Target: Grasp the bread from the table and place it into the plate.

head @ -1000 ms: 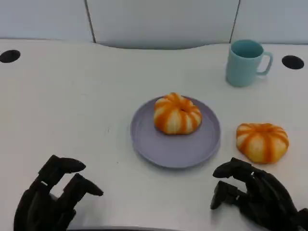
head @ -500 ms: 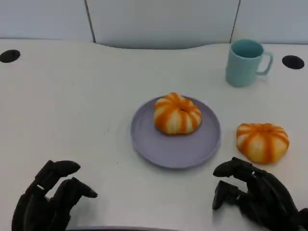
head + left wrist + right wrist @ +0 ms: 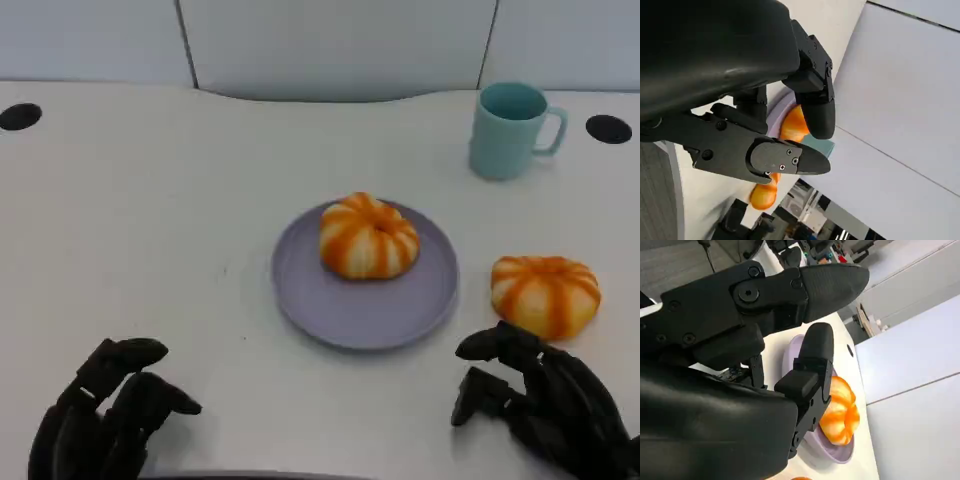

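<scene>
White table [image 3: 150,200], pale wall panels [image 3: 330,45] behind; left hand [image 3: 100,415], right hand [image 3: 545,400] fingers loose, empty.

An office: white desk [image 3: 150,200] (cable grommets [image 3: 20,116]) against partition panels [image 3: 340,45].

White table [image 3: 150,200]: plate [image 3: 320,300], bread [image 3: 545,295], mug [image 3: 508,130].

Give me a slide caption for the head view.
One bun on the plate, a second bun on the table ahead of the open right hand.
</scene>
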Robot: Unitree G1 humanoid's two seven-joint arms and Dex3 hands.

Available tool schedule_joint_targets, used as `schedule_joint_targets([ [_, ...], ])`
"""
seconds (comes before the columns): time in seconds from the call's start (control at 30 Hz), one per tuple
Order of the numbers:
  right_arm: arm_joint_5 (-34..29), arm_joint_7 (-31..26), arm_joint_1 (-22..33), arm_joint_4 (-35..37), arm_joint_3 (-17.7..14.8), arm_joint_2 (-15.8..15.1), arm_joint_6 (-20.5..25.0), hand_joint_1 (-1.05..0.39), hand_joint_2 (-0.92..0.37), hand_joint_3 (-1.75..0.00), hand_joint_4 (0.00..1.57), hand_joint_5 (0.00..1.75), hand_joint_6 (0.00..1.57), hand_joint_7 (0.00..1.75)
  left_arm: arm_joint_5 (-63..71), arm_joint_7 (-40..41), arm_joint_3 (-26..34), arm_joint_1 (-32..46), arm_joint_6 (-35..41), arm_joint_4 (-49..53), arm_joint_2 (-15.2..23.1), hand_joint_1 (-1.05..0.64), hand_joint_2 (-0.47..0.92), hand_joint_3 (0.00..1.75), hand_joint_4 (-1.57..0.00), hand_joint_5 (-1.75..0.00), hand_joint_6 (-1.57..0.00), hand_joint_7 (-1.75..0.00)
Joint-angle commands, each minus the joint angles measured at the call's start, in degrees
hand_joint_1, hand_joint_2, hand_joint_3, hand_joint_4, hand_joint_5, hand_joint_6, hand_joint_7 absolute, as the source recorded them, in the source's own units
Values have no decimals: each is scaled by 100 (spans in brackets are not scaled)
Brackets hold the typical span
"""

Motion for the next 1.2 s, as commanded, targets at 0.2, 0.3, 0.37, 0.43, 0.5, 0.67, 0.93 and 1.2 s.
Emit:
schedule_joint_targets([
  [0.2,-98,8,25,391,-52,-115,-47,-56,-92,-29,54,159,53,108,35,142,129,3,121,-164,-116,-54,92,19,-39,-175,-47,-111],
  [0.3,-86,76,30,398,-56,-126,-58,-54,-92,-31,53,159,52,109,115,126,122,9,84,-171,-121,-56,92,19,-38,-175,-47,-111],
  [0.37,-65,95,29,403,-68,-127,-26,-54,-92,-31,53,158,53,109,133,42,134,-18,32,-97,-115,-56,92,19,-38,-175,-47,-111],
  [0.43,-72,66,31,394,-71,-128,3,-54,-92,-31,54,158,53,108,140,53,140,-20,44,-89,-123,-56,92,19,-38,-175,-47,-111],
  [0.5,-84,7,38,367,-69,-120,33,-54,-92,-30,56,156,56,106,117,98,150,-12,110,-113,-140,-55,92,18,-38,-175,-47,-112],
  [0.67,-96,-5,44,375,-66,-127,31,-53,-92,-32,57,155,57,105,140,168,148,14,128,-169,-186,-55,92,17,-37,-175,-47,-112],
  [0.93,-117,42,48,383,-54,-142,-51,-54,-92,-33,54,159,53,108,138,94,164,-29,124,-84,-170,-55,92,17,-38,-175,-48,-112],
  [1.2,-116,33,-3,446,-62,-155,4,-54,-92,-32,55,159,53,110,149,60,175,-60,139,-67,-152,-55,92,19,-38,-175,-48,-112],
])
